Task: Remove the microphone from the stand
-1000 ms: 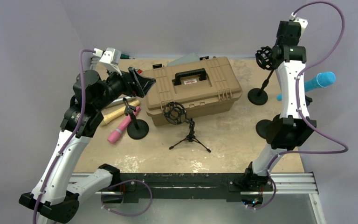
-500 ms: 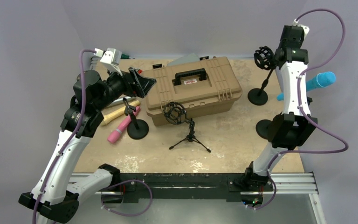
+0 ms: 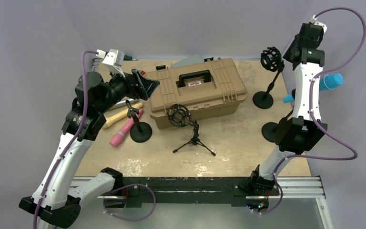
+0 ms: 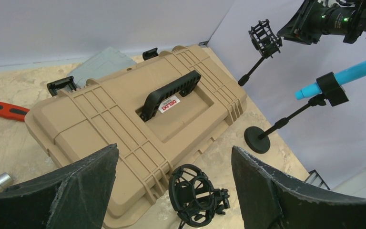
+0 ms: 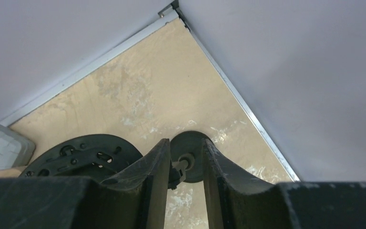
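**Microphone seated in its stand; neither gripper on it**

Located the blue microphone (image 3: 332, 80) at the right side of the desk (image 3: 238, 138), seated in the black clip of its stand (image 4: 332, 89) and tilted upward to the right. Noted the round foot (image 3: 269, 131) of that stand flat on the desk, just beside the right arm (image 3: 305, 90) (part of the microphone hidden behind that arm from overhead). Recorded no contact between the microphone and either gripper.

Found the right gripper (image 3: 288, 47) high over the far right corner, just beside the cage mount (image 3: 271, 58) of a second stand (image 3: 263, 98). Found its fingers (image 5: 155, 164) released and parted by a narrow gap, with the desk and a black disc (image 5: 187, 143) visible through that gap and nothing clamped.

Found the left gripper (image 3: 147, 87) spread wide and grasping nothing, poised at the left end of the tan toolbox (image 3: 198, 90). Seen from its wrist: the toolbox lid and handle, and a tripod (image 3: 194, 142) standing in front of the toolbox.

Also logged on the left of the desk: a pink object (image 3: 124, 131) and a wooden handle (image 3: 119, 116) lying beside a small round-footed stand (image 3: 140, 130).
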You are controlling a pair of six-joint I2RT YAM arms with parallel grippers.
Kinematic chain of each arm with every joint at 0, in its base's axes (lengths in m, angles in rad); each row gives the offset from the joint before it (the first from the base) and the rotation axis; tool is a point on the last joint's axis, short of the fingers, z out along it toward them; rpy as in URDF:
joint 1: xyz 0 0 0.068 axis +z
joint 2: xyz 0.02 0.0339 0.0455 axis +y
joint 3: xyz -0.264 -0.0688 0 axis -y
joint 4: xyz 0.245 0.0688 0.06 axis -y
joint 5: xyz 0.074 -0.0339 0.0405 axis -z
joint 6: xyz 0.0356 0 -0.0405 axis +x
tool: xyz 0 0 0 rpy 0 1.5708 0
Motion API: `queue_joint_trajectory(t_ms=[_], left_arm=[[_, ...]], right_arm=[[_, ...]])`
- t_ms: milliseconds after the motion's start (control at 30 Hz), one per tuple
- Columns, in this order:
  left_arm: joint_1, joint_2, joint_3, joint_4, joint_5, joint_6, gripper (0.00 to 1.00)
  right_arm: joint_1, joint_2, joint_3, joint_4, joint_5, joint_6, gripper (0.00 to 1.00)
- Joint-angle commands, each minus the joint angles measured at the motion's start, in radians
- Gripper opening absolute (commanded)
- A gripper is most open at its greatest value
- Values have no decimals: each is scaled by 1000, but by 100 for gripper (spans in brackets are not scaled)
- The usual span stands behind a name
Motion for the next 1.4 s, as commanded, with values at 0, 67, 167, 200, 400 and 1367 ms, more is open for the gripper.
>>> queue_joint_trajectory(t_ms=[0, 67, 167, 200, 400, 1367], left_arm=[[-8, -11, -6, 30, 14, 27, 86], [-9, -10, -8, 31, 15, 25, 86], [-11, -10, -10, 32, 15, 25, 86], [-12, -10, -11, 32, 14, 27, 86], [-14, -13, -12, 33, 10, 30, 86], [-14, -6, -16, 40, 21, 25, 86]], right_arm=[[-12, -43, 8, 8, -78, 4, 31], [-12, -68, -33, 29, -133, 1, 34], [-12, -106, -83, 84, -213, -2, 45], [-13, -113, -89, 93, -221, -1, 49], [-13, -106, -43, 48, -231, -17, 52], [29, -101, -162, 64, -271, -67, 44]])
